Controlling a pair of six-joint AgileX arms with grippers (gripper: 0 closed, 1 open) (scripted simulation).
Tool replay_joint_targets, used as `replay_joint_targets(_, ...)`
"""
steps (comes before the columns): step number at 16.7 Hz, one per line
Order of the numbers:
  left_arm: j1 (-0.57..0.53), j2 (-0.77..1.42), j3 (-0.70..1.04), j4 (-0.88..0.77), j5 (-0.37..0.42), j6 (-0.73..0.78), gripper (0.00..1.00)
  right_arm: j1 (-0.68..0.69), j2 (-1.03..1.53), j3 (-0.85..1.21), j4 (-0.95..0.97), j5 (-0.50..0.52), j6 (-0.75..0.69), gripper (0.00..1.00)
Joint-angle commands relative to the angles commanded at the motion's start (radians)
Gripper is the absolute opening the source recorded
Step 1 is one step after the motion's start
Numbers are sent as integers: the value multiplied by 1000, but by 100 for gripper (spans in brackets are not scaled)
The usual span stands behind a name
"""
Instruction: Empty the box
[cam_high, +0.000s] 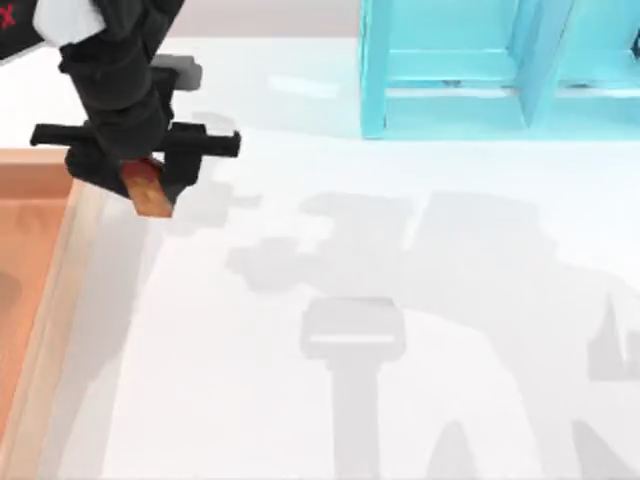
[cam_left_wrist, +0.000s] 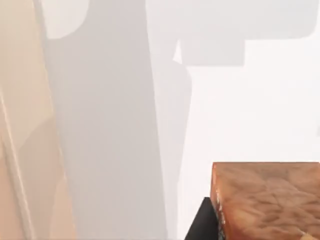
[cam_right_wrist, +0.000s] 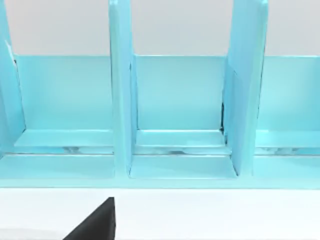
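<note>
On the white table (cam_high: 400, 250), with a turquoise shelf (cam_high: 500, 70) at upper right, the left gripper (cam_high: 150, 185), jaws clamped on an orange-brown block (cam_high: 148, 190), hangs just right of the box (cam_high: 50, 300) at the left edge.

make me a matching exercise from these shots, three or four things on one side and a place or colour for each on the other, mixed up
Things:
1. box
2. turquoise shelf
3. brown block
4. table

Descriptions:
A. white surface under everything
B. held in the left claw, above the table just past the box's rim
C. far side of the table, divided into compartments
D. top view's left edge, tan rim, orange-brown floor

Pairs: 1-D, 2-C, 3-B, 4-A
</note>
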Motion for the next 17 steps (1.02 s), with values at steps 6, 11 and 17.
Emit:
replay_joint_targets(6, -96, 69, -32, -2, 19, -182, 0, 0, 0, 0, 0, 0, 0, 100)
replay_joint_targets(11, -92, 68, -34, 2, 19, -179, 0, 0, 0, 0, 0, 0, 0, 100)
replay_joint_targets(17, -94, 113, -124, 141, 19, -179, 0, 0, 0, 0, 0, 0, 0, 100)
